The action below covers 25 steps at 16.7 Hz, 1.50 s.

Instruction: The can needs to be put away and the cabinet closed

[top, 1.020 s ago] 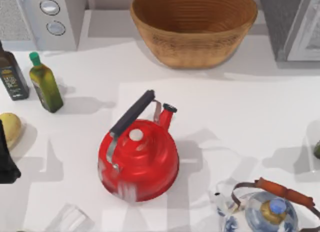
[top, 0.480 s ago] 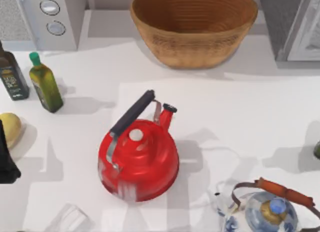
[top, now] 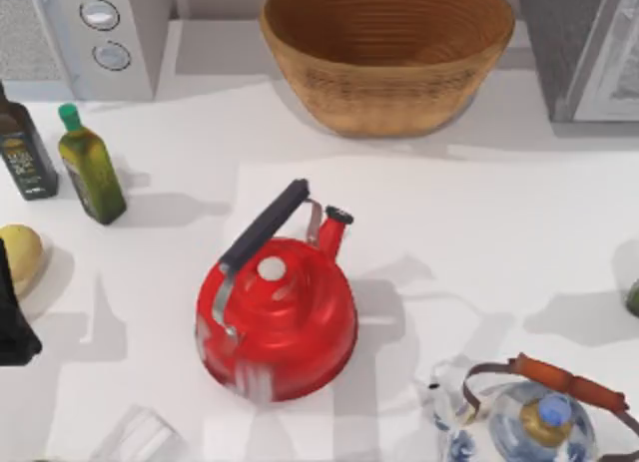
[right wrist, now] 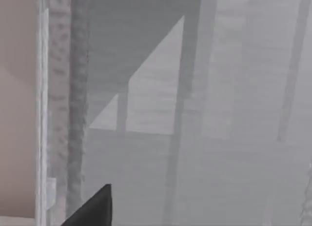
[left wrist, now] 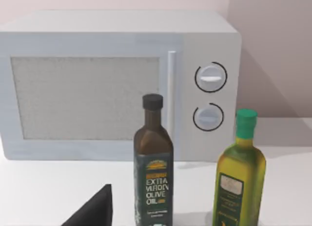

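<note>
Red kettle [top: 277, 322] mid-frame, wicker basket [top: 387, 53] above, cabinet [top: 579, 48] upper right; left arm [top: 12, 317] parked at left edge, grip state impossible to tell.

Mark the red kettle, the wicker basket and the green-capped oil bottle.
red kettle [top: 285, 327], top view, on its domed body.
wicker basket [top: 389, 93], top view, on its outer wall.
green-capped oil bottle [left wrist: 240, 174], left wrist view, on its body.

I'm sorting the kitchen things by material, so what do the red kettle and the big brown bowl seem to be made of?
The round red kettle looks like glossy enamelled or painted metal: bright highlights sweep across its dome, and its bar handle is matt black. The big brown bowl looks like woven wicker or coiled fibre: fine horizontal ridges ring its matt wall, though it could be turned wood.
</note>
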Tool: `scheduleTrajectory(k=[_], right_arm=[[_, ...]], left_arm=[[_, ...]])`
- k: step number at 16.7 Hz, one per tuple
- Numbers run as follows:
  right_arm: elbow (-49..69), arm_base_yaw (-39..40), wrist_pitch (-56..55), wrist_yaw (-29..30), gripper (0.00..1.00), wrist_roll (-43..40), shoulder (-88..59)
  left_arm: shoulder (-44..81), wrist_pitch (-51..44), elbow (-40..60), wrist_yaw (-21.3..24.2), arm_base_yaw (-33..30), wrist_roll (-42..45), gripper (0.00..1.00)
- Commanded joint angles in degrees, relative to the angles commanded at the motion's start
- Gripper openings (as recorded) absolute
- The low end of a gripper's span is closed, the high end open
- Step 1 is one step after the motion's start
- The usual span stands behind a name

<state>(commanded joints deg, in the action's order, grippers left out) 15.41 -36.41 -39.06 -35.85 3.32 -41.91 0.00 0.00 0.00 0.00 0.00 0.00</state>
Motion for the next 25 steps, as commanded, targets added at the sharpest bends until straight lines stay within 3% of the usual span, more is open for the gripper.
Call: scheduleTrajectory(k=[5, 13, 21, 25], right_arm=[[3.4, -11.8, -13.2, -11.8, 1.00, 1.8, -21.4], [6.0, -21.9, -28.6, -21.1, 1.00, -1.5, -45.6], [6.3, -22.0, -28.9, -22.0, 1.00, -2.0, -46.7], [14.4, -21.4, -20.6, -23.1, 1.00, -1.9, -44.4]], left_arm=[[0.0, 0.0, 0.0, 0.0, 0.0, 0.0, 1.00], [0.0, 0.0, 0.0, 0.0, 0.0, 0.0, 1.00], [0.0, 0.0, 0.0, 0.0, 0.0, 0.0, 1.00], [0.0, 0.0, 0.0, 0.0, 0.0, 0.0, 1.00]])
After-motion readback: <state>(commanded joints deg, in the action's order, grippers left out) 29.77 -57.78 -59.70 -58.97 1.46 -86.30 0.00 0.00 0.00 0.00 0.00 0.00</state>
